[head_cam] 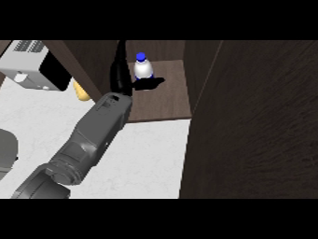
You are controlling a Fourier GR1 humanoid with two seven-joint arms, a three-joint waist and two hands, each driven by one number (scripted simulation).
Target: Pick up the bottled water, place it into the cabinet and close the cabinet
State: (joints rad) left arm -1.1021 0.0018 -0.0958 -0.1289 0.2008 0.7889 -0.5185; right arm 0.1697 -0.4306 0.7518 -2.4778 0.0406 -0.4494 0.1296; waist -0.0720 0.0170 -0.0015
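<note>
Head view shows one robot hand (146, 84) inside the cabinet (162, 105), fingers open beside the upright bottled water (142, 68) above the worktop (144, 154).

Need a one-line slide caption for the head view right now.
Robot hand is open beside the upright bottled water on the open cabinet's shelf.

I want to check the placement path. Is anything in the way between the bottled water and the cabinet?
Nothing visible is in the way. The bottled water already stands upright inside the open cabinet, over its brown shelf, with the left hand at its base.
</note>
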